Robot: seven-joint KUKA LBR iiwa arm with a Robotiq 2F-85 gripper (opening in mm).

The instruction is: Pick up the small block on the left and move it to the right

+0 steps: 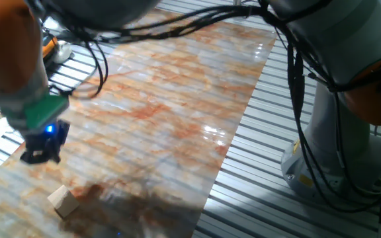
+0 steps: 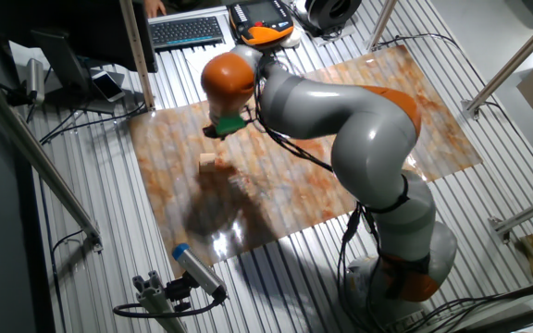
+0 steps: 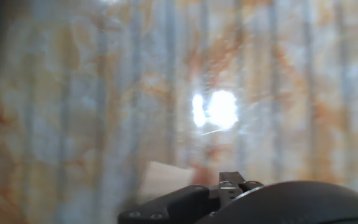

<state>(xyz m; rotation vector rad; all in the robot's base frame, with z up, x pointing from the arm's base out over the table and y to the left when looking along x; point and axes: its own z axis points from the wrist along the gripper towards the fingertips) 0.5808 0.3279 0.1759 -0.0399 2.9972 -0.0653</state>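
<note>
In one fixed view the gripper (image 1: 42, 153) hangs at the far left over the counter (image 1: 177, 112), a dark body with a blue light under a green collar and an orange arm link; its tip sits well above the marbled, rust-veined surface, and whether the fingers are parted or closed cannot be told from this angle, though nothing is seen caught in them; the small block (image 1: 63, 200) rests on the counter below and slightly right of the gripper, near the front left corner, apart from it and sitting flat beside a dark shadow; further right the counter's edge gives way to ribbed metal flooring, and at the far right stands the arm's grey base (image 1: 339, 132) with black cables (image 1: 296, 79) draped across it. In the other fixed view a keyboard (image 2: 188, 30) lies at the upper left; the block (image 2: 209, 162) lies near the counter's left edge, just below the green-collared gripper (image 2: 218, 132), with the grey and orange arm arching away to the right. The hand view is blurred; the block (image 3: 163, 179) appears as a pale shape low in the picture, just left of the dark gripper housing, with a bright glare on the counter (image 3: 73, 93) above it; the fingers themselves are shown at the bottom edge.
</note>
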